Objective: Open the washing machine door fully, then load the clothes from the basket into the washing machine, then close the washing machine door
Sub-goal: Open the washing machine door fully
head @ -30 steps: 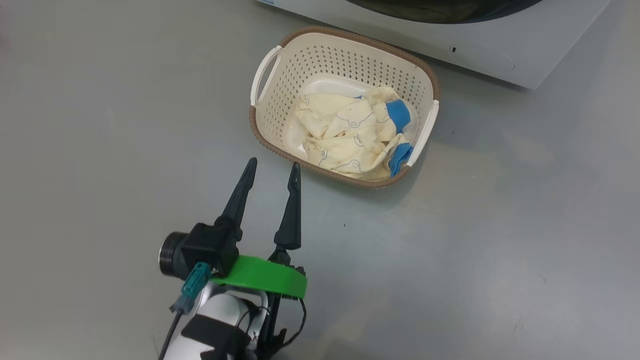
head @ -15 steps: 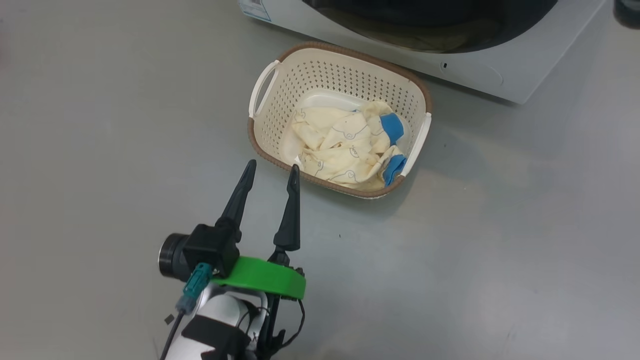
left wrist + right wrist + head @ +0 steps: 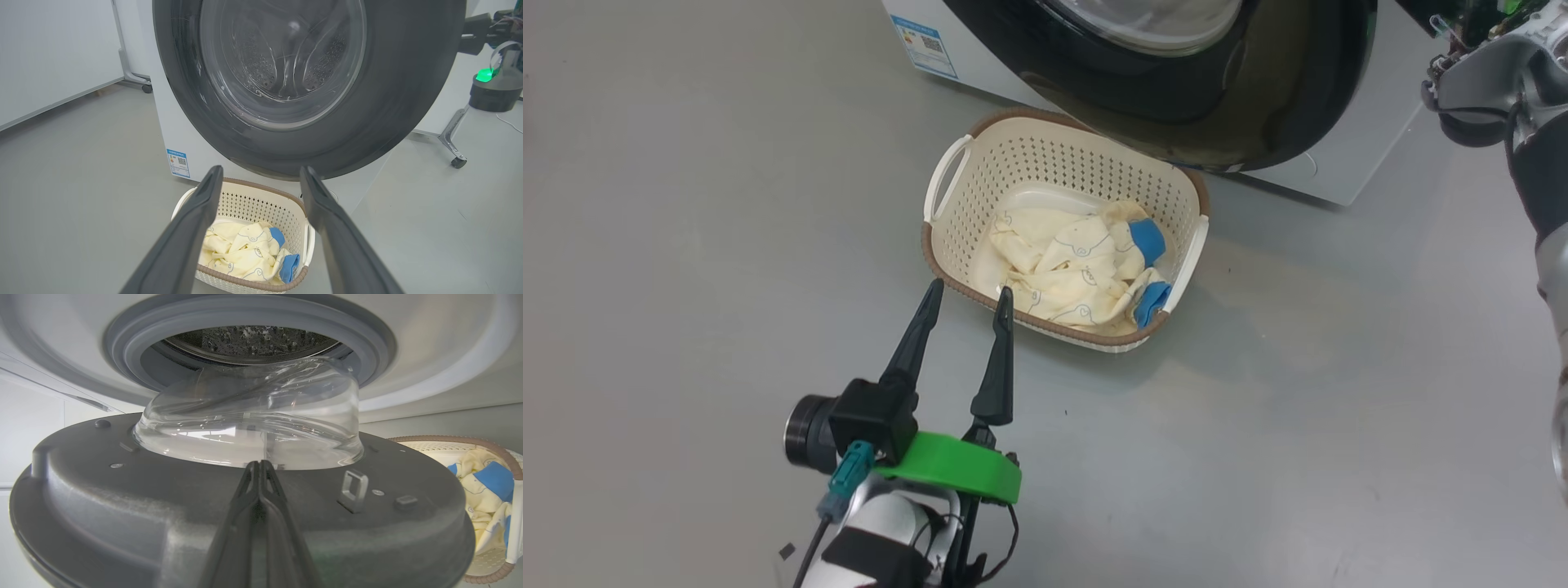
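Note:
The washing machine stands at the top of the head view. The washing machine door has swung out, and its black rim overhangs the far edge of the basket. The clothes lie bundled in the basket, blue cuffs to the right. My left gripper is open and empty, its tips just short of the basket's near rim. My right gripper is shut, its fingers lying against the door's inner face below the glass bowl. Beyond the bowl are the grey seal and the drum.
Bare grey floor surrounds the basket to the left, right and front. A blue sticker marks the washer's lower left corner. A wheeled stand leg sits right of the washer, another caster to its left. My right forearm reaches in from the upper right.
The head camera has tilted up, so the basket sits lower in the picture. The door now stands out over the basket's far rim, and my right forearm has come into view.

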`<state>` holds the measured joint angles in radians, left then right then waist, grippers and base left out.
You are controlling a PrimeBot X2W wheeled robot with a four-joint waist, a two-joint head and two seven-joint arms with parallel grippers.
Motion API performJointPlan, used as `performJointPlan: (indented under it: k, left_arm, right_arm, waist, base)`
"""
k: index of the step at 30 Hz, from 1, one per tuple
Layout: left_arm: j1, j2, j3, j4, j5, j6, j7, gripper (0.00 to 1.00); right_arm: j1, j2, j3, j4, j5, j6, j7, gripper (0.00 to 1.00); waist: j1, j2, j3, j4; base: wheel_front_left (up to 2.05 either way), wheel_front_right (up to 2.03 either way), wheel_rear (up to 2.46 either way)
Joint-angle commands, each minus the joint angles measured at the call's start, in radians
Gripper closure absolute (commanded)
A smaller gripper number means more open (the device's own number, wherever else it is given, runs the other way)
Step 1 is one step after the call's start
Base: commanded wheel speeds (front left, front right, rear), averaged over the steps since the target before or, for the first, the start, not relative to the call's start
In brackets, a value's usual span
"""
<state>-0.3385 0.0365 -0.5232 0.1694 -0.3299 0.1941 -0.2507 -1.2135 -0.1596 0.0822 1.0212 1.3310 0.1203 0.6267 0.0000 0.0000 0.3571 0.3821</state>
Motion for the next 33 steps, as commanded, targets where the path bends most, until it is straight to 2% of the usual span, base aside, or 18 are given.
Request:
performJointPlan:
  k: [1,19,33]
  left_arm:
    - [0.008,0.014,0.028,-0.025,0.011,-0.002,-0.011,0.0]
    - [0.03,0.014,0.03,-0.011,0.02,-0.015,-0.011,0.0]
    - [0.044,0.014,0.023,-0.006,0.017,-0.018,-0.011,0.0]
  right_arm:
    - [-0.001,0.037,0.016,-0.043,0.011,0.01,0.017,1.0]
    - [0.102,0.09,0.072,-0.105,0.05,0.01,0.067,1.0]
    - [0.173,0.108,0.142,-0.149,0.098,0.01,0.108,1.0]
  waist:
    - [0.0,0.0,-0.007,-0.001]
    - [0.0,0.0,-0.062,0.002]
    - [0.0,0.0,-0.097,0.01]
  base:
    - [0.0,0.0,0.0]
    - [0.0,0.0,0.0]
    - [0.0,0.0,0.0]
